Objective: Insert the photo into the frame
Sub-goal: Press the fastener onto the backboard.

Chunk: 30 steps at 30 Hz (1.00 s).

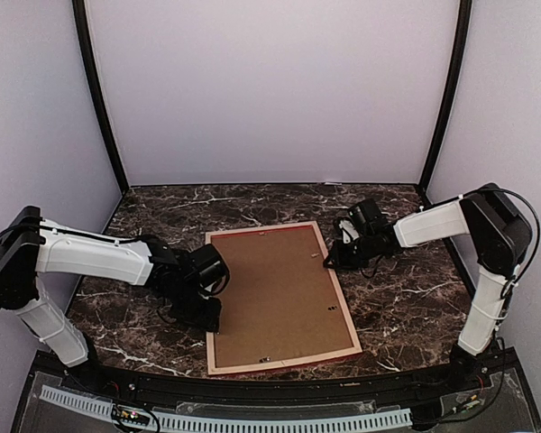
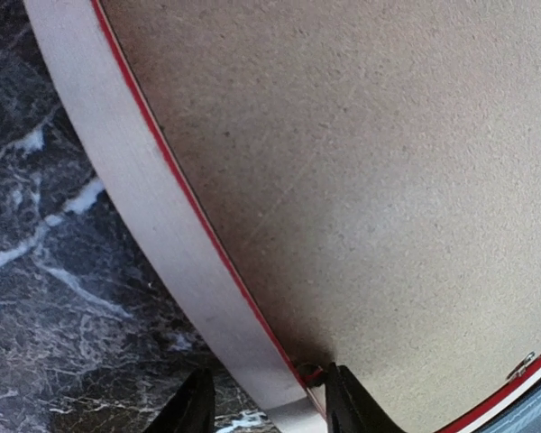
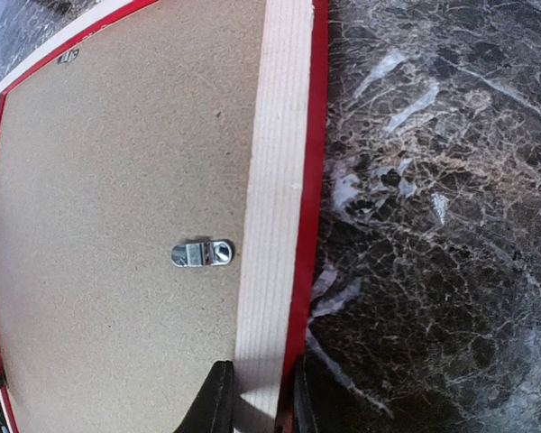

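Observation:
The frame point(image 1: 284, 361) lies face down on the marble table, pale wood up, with a thin red edge showing. A brown backing board point(image 1: 279, 293) fills it. The photo is hidden. My left gripper point(image 1: 207, 311) is at the frame's left rail. In the left wrist view point(image 2: 269, 406) its jaws straddle the pale rail point(image 2: 135, 180), the outer finger point(image 2: 194, 406) standing apart from it. My right gripper point(image 1: 329, 262) is at the right rail. In the right wrist view point(image 3: 257, 401) its jaws close tight on the rail point(image 3: 275, 180).
A small metal hanger point(image 3: 203, 253) is fixed to the backing board point(image 3: 117, 180) near the right rail. Another clip point(image 2: 521, 364) sits near the board's corner. The dark marble table point(image 1: 406, 298) is bounded by pale walls at the back and sides.

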{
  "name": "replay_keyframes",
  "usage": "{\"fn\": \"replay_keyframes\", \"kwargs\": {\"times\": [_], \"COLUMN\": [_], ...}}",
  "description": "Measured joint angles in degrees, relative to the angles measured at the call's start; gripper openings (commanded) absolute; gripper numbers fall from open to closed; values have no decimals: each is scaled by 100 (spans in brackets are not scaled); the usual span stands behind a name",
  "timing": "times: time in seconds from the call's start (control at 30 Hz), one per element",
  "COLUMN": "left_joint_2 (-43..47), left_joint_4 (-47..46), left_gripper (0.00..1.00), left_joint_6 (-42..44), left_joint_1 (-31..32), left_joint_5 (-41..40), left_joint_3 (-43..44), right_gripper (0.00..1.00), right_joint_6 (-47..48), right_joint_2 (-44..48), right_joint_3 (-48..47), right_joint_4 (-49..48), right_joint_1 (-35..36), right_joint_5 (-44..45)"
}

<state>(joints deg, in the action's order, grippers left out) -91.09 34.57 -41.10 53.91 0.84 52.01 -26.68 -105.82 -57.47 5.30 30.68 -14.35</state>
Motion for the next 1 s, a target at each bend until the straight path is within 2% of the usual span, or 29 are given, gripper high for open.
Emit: {"fn": "replay_keyframes", "kwargs": {"times": [0.2,0.4,0.7,1.0], "left_joint_2": [46,122,122,122], "left_joint_4": [173,229,245,424], "left_gripper": [58,59,59,60], "left_joint_6": [-94,-323,-555,-544], "left_joint_1": [0,201,328,328], "left_joint_5": [-310,-334,-330,-321], "left_joint_3": [133,234,232,232], "right_gripper": [12,10,0,0], "right_joint_6": [-7,-48,-262,-588], "right_joint_2": [-4,-4,33,382], "right_joint_3": [0,20,166,695], "right_joint_4": [-15,-57,-317,-691], "right_joint_1": [0,0,2,-24], "right_joint_5": [-7,-11,72,413]}}
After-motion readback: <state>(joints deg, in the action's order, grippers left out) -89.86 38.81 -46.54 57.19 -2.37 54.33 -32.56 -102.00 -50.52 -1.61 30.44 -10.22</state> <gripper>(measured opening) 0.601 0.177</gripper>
